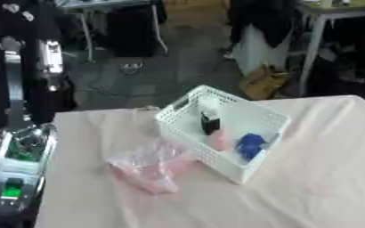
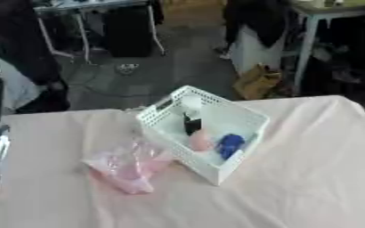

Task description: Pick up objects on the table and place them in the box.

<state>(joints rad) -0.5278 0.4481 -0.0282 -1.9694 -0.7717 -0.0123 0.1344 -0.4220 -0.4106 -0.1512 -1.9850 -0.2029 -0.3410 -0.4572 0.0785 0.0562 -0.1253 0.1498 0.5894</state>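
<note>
Left hand [image 1: 11,191] high left, state untellable, well apart from box [image 1: 252,116], pink bag [image 1: 151,167].

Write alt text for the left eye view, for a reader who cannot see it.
A white perforated box sits on a table under a pale cloth, holding a blue item, a pink item and a small dark item. A crumpled clear plastic bag with pink contents lies on the cloth against the box's left side. A robot hand is visible at the upper left.
</note>
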